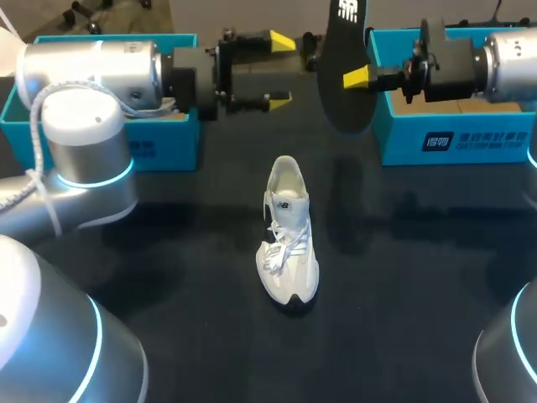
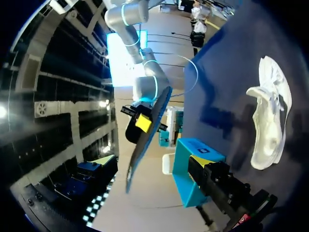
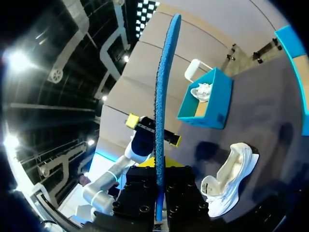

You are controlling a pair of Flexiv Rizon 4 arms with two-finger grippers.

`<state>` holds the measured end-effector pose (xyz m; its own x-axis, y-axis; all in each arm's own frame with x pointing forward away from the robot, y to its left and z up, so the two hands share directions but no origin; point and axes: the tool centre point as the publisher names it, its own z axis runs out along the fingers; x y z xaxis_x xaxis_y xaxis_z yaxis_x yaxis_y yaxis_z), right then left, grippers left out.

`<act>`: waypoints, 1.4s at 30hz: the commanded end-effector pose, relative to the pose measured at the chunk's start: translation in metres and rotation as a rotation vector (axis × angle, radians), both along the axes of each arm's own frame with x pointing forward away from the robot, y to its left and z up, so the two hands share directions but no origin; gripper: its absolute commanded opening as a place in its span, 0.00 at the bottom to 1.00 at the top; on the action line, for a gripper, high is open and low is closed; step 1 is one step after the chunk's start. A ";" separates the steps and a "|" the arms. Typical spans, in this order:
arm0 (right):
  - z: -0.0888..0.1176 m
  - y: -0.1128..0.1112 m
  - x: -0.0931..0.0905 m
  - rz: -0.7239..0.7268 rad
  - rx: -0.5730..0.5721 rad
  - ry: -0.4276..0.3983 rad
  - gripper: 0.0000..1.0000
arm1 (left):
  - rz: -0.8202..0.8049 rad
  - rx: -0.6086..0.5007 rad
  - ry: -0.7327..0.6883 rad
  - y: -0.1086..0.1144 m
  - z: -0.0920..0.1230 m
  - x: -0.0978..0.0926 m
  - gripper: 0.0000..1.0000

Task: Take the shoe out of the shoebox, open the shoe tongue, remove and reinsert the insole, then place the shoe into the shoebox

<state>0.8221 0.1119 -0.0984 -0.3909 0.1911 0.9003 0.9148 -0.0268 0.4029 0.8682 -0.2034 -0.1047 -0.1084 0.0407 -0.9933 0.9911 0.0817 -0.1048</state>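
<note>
Black insole (image 1: 336,96) clamped edgewise; white shoe (image 1: 289,243) open-mouthed.

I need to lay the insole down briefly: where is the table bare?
The table is bare on both sides of the white shoe. The far edge is crowded: left shoebox, right shoebox, open left gripper, and right gripper holding the insole.

The shoe (image 1: 288,235) stands alone mid-tabletop (image 1: 403,277), with bare dark surface to its left, its right and on the near side, so all three sides are open. Behind it, the gap between the left box (image 1: 159,143) and the right box (image 1: 453,138) is crowded. The left tool (image 1: 281,71), fingers wide apart, faces the insole (image 1: 344,75), which the right tool (image 1: 357,78) grips on edge. Each arm partly covers its own box's opening.
</note>
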 end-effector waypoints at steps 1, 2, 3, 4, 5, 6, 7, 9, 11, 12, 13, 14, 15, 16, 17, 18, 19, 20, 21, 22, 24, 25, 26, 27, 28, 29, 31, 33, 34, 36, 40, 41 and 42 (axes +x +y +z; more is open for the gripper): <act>0.000 0.005 0.001 -0.014 -0.003 -0.013 0.00 | 0.002 0.033 0.045 0.024 -0.008 -0.004 1.00; 0.000 0.005 0.001 -0.020 -0.003 -0.022 0.00 | 0.007 0.039 0.074 0.029 -0.013 -0.004 1.00; 0.000 0.005 0.001 -0.023 -0.010 -0.032 0.00 | 0.009 0.038 0.103 0.033 -0.017 -0.004 1.00; 0.001 0.006 0.002 -0.025 -0.015 -0.040 0.00 | 0.016 0.048 0.127 0.037 -0.022 -0.004 1.00; 0.002 0.006 0.002 -0.025 -0.017 -0.051 0.00 | 0.015 0.045 0.159 0.040 -0.026 -0.004 1.00; 0.003 0.006 0.001 -0.024 -0.020 -0.061 0.00 | 0.019 0.044 0.189 0.043 -0.029 -0.003 1.00; 0.003 0.007 0.001 -0.023 -0.022 -0.070 0.00 | 0.019 0.052 0.202 0.045 -0.031 -0.003 1.00; 0.006 0.008 0.001 -0.012 0.016 -0.131 0.00 | 0.026 0.057 0.268 0.051 -0.039 -0.003 1.00; 0.008 0.010 0.000 0.012 0.018 -0.172 0.00 | 0.036 0.047 0.344 0.053 -0.047 -0.002 1.00; 0.008 0.011 0.000 0.024 0.027 -0.194 0.00 | 0.034 0.042 0.376 0.055 -0.050 -0.001 1.00; 0.010 0.013 0.000 0.054 0.034 -0.220 0.00 | 0.042 0.042 0.406 0.056 -0.054 0.000 1.00; 0.011 0.015 0.000 0.075 0.041 -0.237 0.00 | 0.052 0.035 0.428 0.056 -0.057 0.001 1.00; 0.012 0.017 0.000 0.081 0.035 -0.245 0.00 | 0.052 0.035 0.428 0.056 -0.057 0.001 1.00; 0.013 0.019 0.001 0.090 0.040 -0.256 0.00 | 0.052 0.035 0.428 0.056 -0.057 0.001 1.00; 0.014 0.019 0.001 0.098 0.057 -0.259 0.00 | 0.052 0.035 0.428 0.056 -0.057 0.001 1.00; 0.014 0.019 0.001 0.098 0.057 -0.259 0.00 | 0.052 0.035 0.428 0.056 -0.057 0.001 1.00; 0.014 0.019 0.001 0.098 0.057 -0.259 0.00 | 0.052 0.035 0.428 0.056 -0.057 0.001 1.00; 0.014 0.019 0.001 0.098 0.057 -0.259 0.00 | 0.052 0.035 0.428 0.056 -0.057 0.001 1.00; 0.014 0.019 0.001 0.098 0.057 -0.259 0.00 | 0.052 0.035 0.428 0.056 -0.057 0.001 1.00; 0.014 0.019 0.001 0.098 0.057 -0.259 0.00 | 0.052 0.035 0.428 0.056 -0.057 0.001 1.00; 0.014 0.019 0.001 0.098 0.057 -0.259 0.00 | 0.052 0.035 0.428 0.056 -0.057 0.001 1.00; 0.014 0.019 0.001 0.098 0.057 -0.259 0.00 | 0.052 0.035 0.428 0.056 -0.057 0.001 1.00; 0.014 0.019 0.001 0.098 0.057 -0.259 0.00 | 0.052 0.035 0.428 0.056 -0.057 0.001 1.00; 0.014 0.019 0.001 0.098 0.057 -0.259 0.00 | 0.052 0.035 0.428 0.056 -0.057 0.001 1.00; 0.014 0.019 0.001 0.098 0.057 -0.259 0.00 | 0.052 0.035 0.428 0.056 -0.057 0.001 1.00; 0.014 0.019 0.001 0.098 0.057 -0.259 0.00 | 0.052 0.035 0.428 0.056 -0.057 0.001 1.00; 0.014 0.019 0.001 0.098 0.057 -0.259 0.00 | 0.052 0.035 0.428 0.056 -0.057 0.001 1.00; 0.014 0.019 0.001 0.098 0.057 -0.259 0.00 | 0.052 0.035 0.428 0.056 -0.057 0.001 1.00; 0.014 0.019 0.001 0.098 0.057 -0.259 0.00 | 0.052 0.035 0.428 0.056 -0.057 0.001 1.00; 0.014 0.019 0.001 0.098 0.057 -0.259 0.00 | 0.057 0.027 0.500 0.057 -0.057 -0.001 1.00; 0.008 0.026 0.007 0.099 0.044 -0.343 0.00 | 0.067 0.067 0.653 0.059 -0.060 -0.005 1.00; 0.008 0.026 0.009 0.096 0.041 -0.359 0.00 | 0.078 0.060 0.672 0.059 -0.060 -0.005 1.00; 0.006 0.028 0.012 0.102 0.042 -0.373 0.00 | 0.078 0.074 0.727 0.059 -0.061 -0.006 1.00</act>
<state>0.8274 0.1321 -0.0896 -0.7012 0.1090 0.7046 0.7109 0.0321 0.7025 0.8642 -0.1454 -0.1705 -0.6768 0.0468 -0.7347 0.7315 0.1549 -0.6640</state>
